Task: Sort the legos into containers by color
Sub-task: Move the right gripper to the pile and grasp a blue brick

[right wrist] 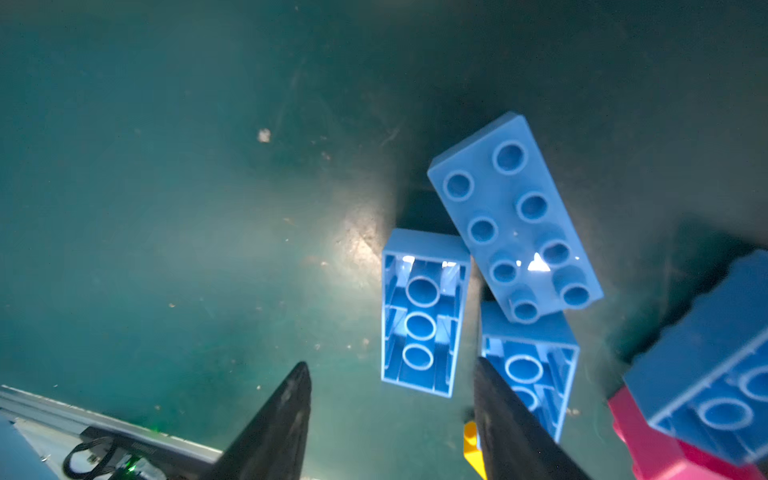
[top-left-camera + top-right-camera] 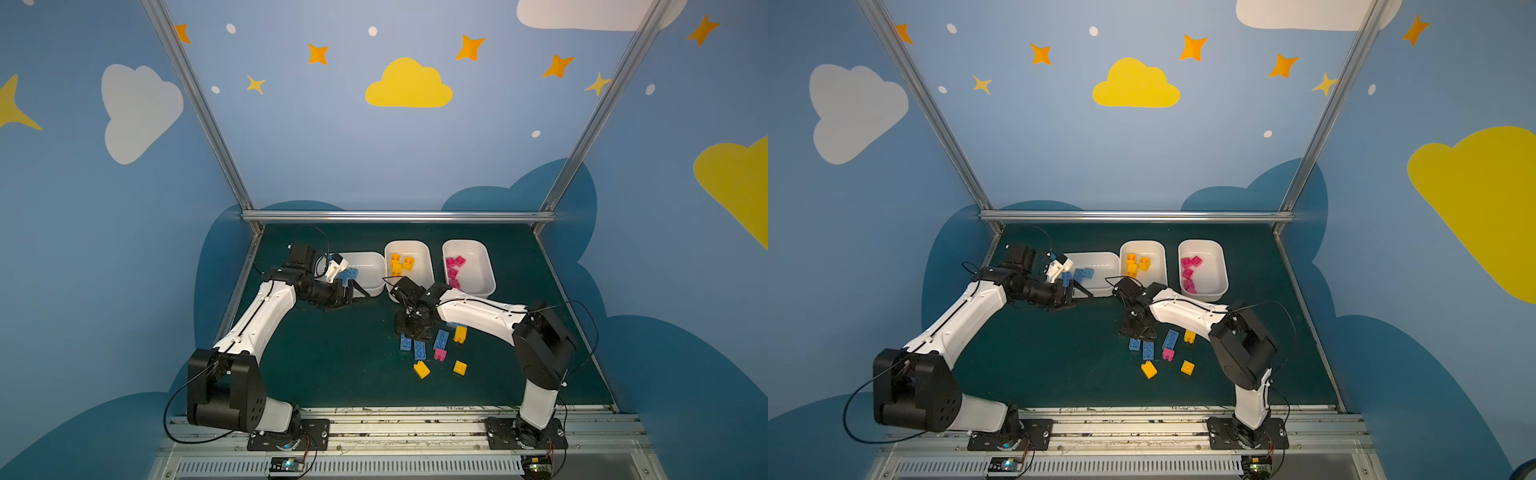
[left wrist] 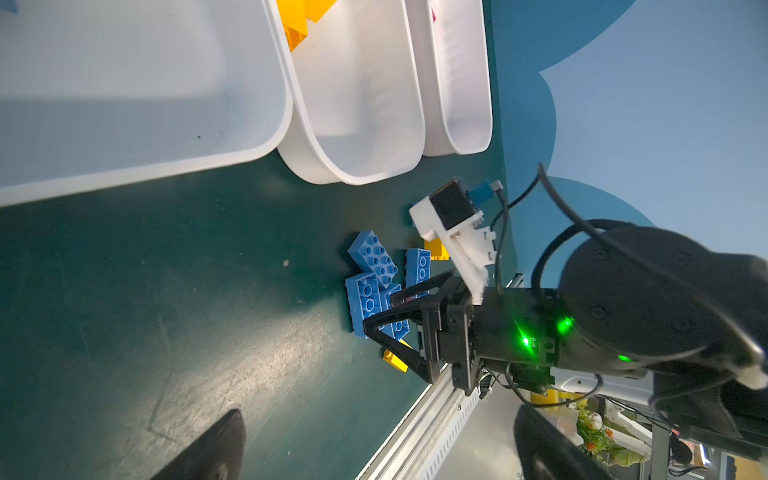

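The dark green mat [image 2: 324, 374], scuffed and flecked with pale crumbs, covers the whole tabletop, and 2 glossy white-and-black arms reach in over it from the near rail. At the far side 3 shallow white plastic trays sit in a row, smooth-walled with rounded corners. The left tray [image 2: 374, 289] holds a few flat blue bricks [image 2: 350, 273] at its left end. The middle tray [image 2: 422, 272] holds a cluster of chunky yellow-orange bricks [image 2: 401, 264], and the right tray [image 2: 478, 270] holds small magenta bricks [image 2: 454, 270]. The left gripper [image 2: 358, 291] lies low at the front corner of the left tray, its thin black fingers spread wide with nothing between them. The right gripper [image 1: 391, 363] points down into the loose pile mid-mat. Its tapered matte fingers are partly apart, 1 on either side of a hollow-side-up blue brick [image 1: 422, 316], with a clear gap on 1 side, so nothing is gripped. Just beside it, a long studded blue brick [image 1: 515, 216] with 8 round studs overlaps the end of another upturned blue brick [image 1: 540, 365]. A 4th blue brick [image 1: 715, 374] rests against a lone magenta brick [image 1: 665, 457]. 3 loose yellow bricks [image 2: 421, 369] lie around the edges of the pile.
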{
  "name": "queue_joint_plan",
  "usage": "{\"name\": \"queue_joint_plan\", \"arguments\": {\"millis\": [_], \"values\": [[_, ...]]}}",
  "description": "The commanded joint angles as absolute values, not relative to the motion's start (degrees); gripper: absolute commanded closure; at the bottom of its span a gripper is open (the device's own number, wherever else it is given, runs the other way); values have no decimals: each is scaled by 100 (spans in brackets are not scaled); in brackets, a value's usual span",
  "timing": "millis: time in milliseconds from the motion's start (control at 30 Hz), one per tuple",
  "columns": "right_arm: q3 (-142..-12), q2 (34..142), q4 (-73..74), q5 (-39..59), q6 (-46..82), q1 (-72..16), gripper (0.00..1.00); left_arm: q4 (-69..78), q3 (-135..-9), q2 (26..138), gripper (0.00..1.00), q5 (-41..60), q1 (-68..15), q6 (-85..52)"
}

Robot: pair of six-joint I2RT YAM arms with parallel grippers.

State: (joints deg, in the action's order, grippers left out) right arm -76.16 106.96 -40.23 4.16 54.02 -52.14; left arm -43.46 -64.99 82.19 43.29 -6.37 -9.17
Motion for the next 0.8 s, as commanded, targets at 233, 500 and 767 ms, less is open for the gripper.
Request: {"name": "queue_joint_plan", "arguments": {"millis": [233, 500, 767], "values": [[-7760, 11064, -4086, 255, 5363, -5291, 43, -4342, -6402, 8104, 1, 4394, -575, -791], [-7918, 11326, -4275, -147, 5039, -5327, 55, -4342, -6318, 8043, 1, 4368, -530, -773], [-7964, 10847, -4398, -360, 4655, -5241, 78, -4376, -6284, 7999, 1, 4368, -480, -757]]}}
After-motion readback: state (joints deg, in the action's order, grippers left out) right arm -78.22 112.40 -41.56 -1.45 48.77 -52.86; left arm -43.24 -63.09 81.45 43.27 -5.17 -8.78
